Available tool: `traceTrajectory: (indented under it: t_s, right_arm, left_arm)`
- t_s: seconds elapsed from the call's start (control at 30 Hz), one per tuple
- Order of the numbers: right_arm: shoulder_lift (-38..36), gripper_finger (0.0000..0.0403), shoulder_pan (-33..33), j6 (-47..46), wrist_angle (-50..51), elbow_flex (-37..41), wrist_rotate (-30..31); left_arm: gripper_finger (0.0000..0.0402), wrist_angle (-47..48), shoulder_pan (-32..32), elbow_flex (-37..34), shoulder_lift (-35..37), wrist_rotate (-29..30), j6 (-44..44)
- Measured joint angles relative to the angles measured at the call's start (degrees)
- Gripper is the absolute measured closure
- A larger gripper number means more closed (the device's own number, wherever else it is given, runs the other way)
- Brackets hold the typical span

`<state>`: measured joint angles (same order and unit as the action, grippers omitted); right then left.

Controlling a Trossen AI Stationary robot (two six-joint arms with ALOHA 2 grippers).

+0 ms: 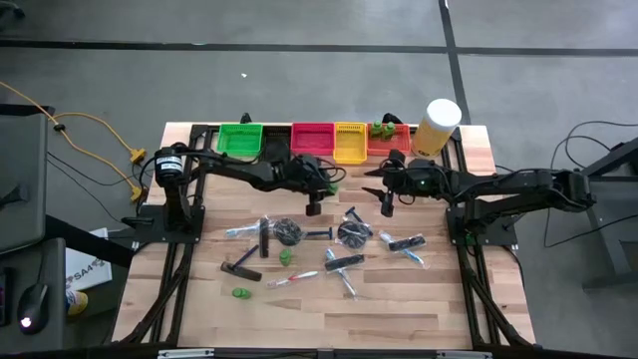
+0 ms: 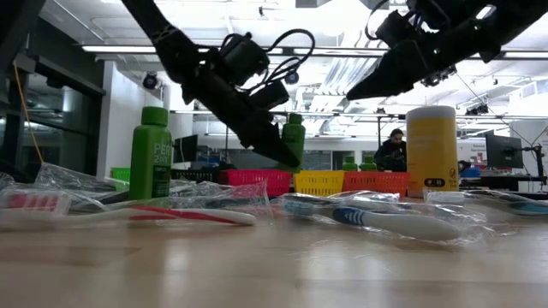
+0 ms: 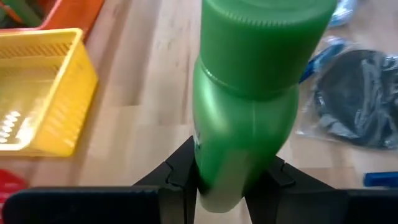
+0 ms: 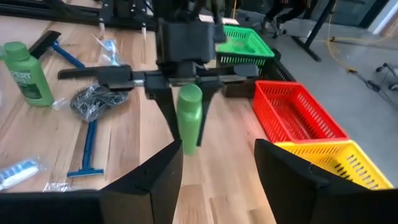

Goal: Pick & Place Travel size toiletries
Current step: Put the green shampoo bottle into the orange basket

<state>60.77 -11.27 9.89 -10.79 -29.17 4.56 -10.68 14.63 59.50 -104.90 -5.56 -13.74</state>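
Observation:
My left gripper hangs above the table in front of the bins, shut on a small green bottle with a green cap. My right gripper hovers open just to its right, touching nothing; its wrist view shows the held bottle ahead of its spread fingers. Other toiletries lie on the table's middle: a black comb, dark round discs, wrapped toothbrushes, blue razors and another green bottle standing upright. My left gripper pinches the green bottle's lower body between its two fingers. The fingers slant down from the table's left side. The bottle stands roughly upright in the hold, cap on top, lifted clear of the table.
Along the far edge sit a green bin, a red bin, a yellow bin and an orange bin holding green bottles. A pale-yellow cylinder stands at the far right corner. Bare wood lies along the near edge.

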Motion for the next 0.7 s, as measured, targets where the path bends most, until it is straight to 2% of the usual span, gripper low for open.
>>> traceTrajectory:
  t_s: [0.2,0.5,0.7]
  right_arm:
    - [2.84,0.0211,0.0,5.35,-2.55,-0.11,-0.91]
    - [12.08,0.0211,-0.01,8.55,-16.72,-0.12,-0.06]
    - [16.78,0.0211,-0.01,8.55,-16.97,-3.91,-3.3]
  left_arm:
    - [0.0312,3.89,-0.02,4.19,0.02,2.22,-2.83]
    - [0.0311,4.06,-0.5,6.28,0.04,2.32,-4.36]
    - [0.0311,4.28,-1.64,6.3,0.04,3.2,-5.37]
